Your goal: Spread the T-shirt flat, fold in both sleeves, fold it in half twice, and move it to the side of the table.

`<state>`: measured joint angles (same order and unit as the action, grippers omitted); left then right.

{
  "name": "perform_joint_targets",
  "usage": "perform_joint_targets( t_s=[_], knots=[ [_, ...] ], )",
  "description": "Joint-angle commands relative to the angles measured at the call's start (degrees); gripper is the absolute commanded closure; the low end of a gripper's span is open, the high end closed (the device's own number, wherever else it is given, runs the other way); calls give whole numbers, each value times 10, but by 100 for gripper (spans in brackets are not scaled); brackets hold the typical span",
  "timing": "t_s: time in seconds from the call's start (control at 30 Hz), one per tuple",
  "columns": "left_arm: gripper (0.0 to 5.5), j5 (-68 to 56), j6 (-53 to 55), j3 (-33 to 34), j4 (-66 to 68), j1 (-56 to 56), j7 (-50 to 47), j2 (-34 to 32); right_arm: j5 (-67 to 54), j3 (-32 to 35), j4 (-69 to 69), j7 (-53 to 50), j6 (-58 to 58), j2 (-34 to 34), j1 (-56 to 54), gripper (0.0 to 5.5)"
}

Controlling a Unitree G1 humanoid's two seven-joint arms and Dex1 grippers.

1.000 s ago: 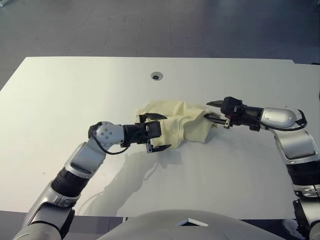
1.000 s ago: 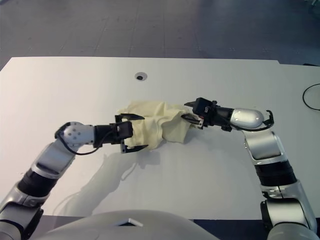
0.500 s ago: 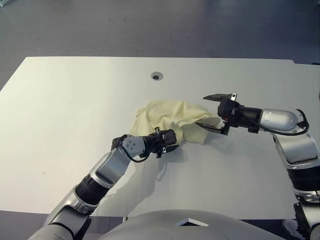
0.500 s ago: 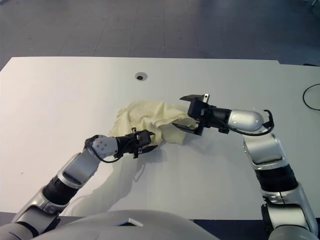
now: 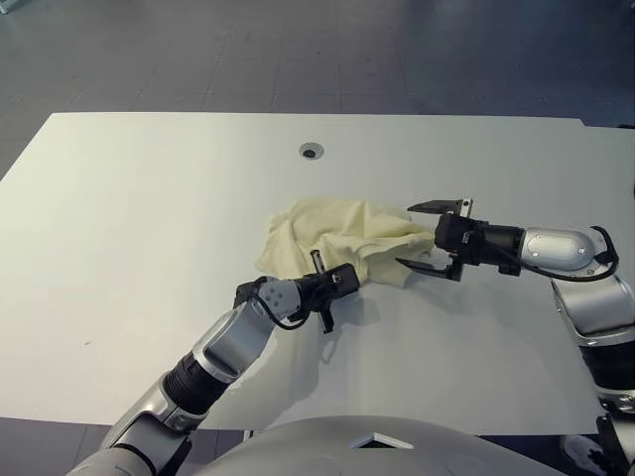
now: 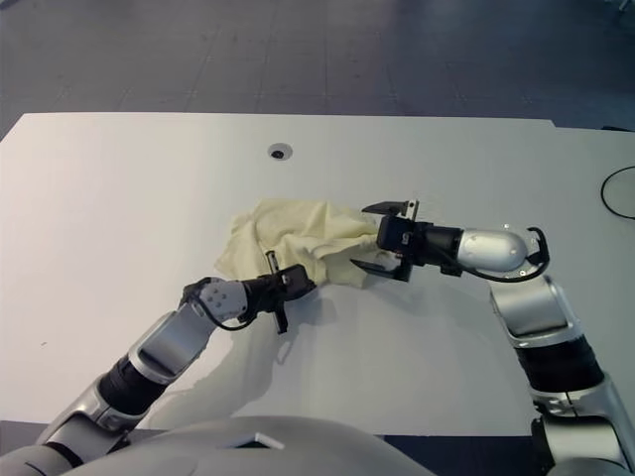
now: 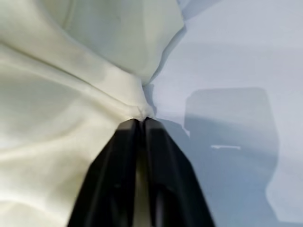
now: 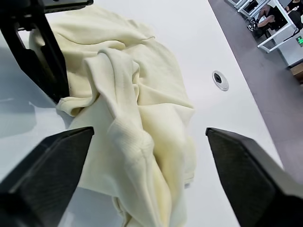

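Left pincer (image 5: 342, 280) is now clamping shut on a pinch of the crumpled pale-yellow soft knit T-shirt (image 5: 337, 236). A second ago it was standing open at the garment's near-left edge; since then the arm has swung inward and the jaws have come together on the near hem. In the left wrist view the two black fingers (image 7: 124, 142) are meeting on a gathered nub of cloth, with creases radiating away from the tips. Right pincer (image 5: 407, 235) is standing wide apart, having rolled and opened further over the last second; the shirt's right-hand bulge is sitting just beyond its tips and partly between them, nothing gripped. So one hold is made, and a second is likely wanted before the spreading can begin; the task is looking barely started. The shirt is lying as a bunched heap directly ahead of both pincers, between them, on the flat white smooth table (image 5: 149, 198). The cloth is looking limp, finely ribbed and thickly rolled in the folds (image 8: 128, 132), with no sleeve or collar clearly telling. A small round dark hole (image 5: 312, 151) is sitting in the tabletop beyond the heap, well apart from either pincer.
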<state>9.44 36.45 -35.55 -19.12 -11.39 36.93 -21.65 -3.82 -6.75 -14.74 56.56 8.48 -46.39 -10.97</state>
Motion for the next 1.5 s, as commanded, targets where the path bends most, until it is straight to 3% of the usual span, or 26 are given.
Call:
perform_joint_targets(
  t_s=[0.03,0.17,0.3,0.37,0.77,0.93,1.27,1.5],
  knots=[
    [445,14,2,-6,9,-6,-4,-3,17,-2,1,-6,-38,-4,0,176],
    [379,12,2,0,2,1,0,-10,36,4,7,-18,-86,-6,0,242],
    [444,-3,7,7,-5,6,18,-21,46,-1,15,-13,-115,-14,10,318],
    [422,-13,18,11,-13,3,23,-15,47,-4,17,-7,-122,-19,17,346],
    [220,-34,38,17,-21,-13,20,8,57,-15,33,2,-130,-22,23,545],
    [137,-14,23,-1,-4,-13,6,9,50,-18,25,2,-121,-17,18,550],
    [285,46,-8,-47,-4,0,-15,-20,37,-14,-3,-3,-89,-11,23,550],
    [412,84,35,-51,-15,-1,-15,-31,34,-9,-19,-7,-77,-12,34,550]
  ],
)
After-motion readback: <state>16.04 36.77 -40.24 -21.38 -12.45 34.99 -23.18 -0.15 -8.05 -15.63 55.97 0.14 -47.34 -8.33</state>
